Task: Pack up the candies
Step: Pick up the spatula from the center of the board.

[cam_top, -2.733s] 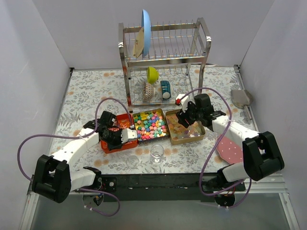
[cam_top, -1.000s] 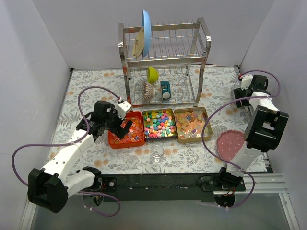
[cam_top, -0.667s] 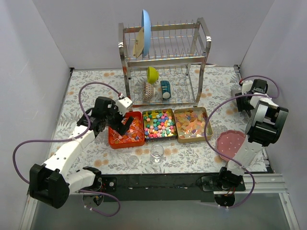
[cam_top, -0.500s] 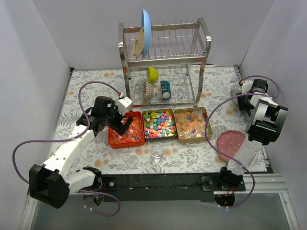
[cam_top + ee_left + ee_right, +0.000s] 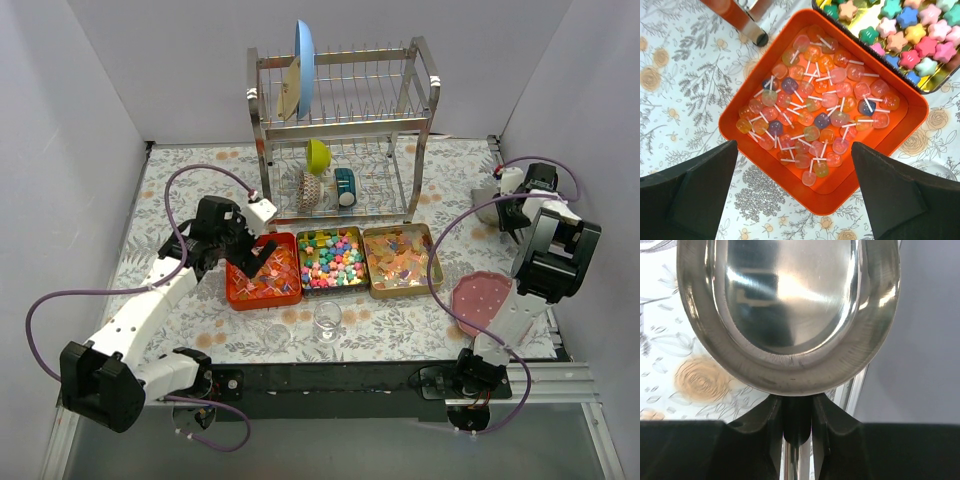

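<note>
Found candies (image 5: 900,30) heaped in middle tin (image 5: 329,290): small matte stars in pink, green, blue, yellow, orange. Logged that tin as shallow, rectangular, gold metal, with rounded corners. Saw orange tin (image 5: 840,197) touching its left side, same shape, glossy, filled with translucent round lollipops (image 5: 815,110) on thin white sticks. Noted third tin (image 5: 404,293) on the right side, gold, holding glassy amber and pink pieces.

Marked left tool (image 5: 794,150) as released: dark fingers spread wide, hanging over orange tin, touching nothing.

Marked right tool (image 5: 797,412) as clenched on the neck of scoop (image 5: 790,305), by the far-right wall, well apart from the tins. Recorded scoop as polished steel with an oval bowl, mirror-bright, fine scratches along the rim.

Spotted small clear glass (image 5: 327,320) upright just in front of middle tin. Saw steel wire rack (image 5: 345,122) behind the tins. Noted surface (image 5: 180,190) as covered in grey-leaf, orange-rose print.
</note>
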Controlling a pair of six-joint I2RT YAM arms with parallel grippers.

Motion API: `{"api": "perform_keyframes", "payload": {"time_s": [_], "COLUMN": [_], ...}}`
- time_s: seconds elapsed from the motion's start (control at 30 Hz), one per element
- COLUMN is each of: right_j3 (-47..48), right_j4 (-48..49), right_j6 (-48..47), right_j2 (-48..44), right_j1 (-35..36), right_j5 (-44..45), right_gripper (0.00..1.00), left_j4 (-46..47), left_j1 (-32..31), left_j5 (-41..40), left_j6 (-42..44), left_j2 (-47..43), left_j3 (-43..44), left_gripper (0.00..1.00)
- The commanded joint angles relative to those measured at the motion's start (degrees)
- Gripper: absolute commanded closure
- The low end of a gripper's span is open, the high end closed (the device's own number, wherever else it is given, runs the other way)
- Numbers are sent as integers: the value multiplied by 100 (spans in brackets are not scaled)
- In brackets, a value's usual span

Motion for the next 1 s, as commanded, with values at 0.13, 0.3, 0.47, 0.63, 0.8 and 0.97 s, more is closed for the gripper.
{"api": "perform_keyframes", "payload": {"time_s": [0.13,0.3,0.47,0.63,0.8,0.97], "right_j3": [-15,-251,-884,-1491,-1571,-1606], "right_j4": [-811,-1698,-2630,-3421,-3589,-3282], "right_j6": [232,-31,-1260,-1745,-1483,-1526], "right_j2": [-1742,-3110,-4762,-6031,-6314,-6165], "right_j1": [533,860,1404,2333,3371,4216], "right_j5": [-256,-421,-1194,-2065,-1891,-1521], "right_gripper": [99,99,99,99,99,99], "left_j4": [414,774,643,1378,2197,3112], "left_j1": [-170,-179,-170,-153,120,164], "left_j5": [183,1297,2327,3706,4455,4878], "left_j6": [-620,-1673,-2519,-3222,-4074,-4891], "left_j2": [-367,-665,-411,-227,186,617], "left_j3": [372,354,442,30,-199,-253], "left_gripper": [2,2,2,3,6,13]}}
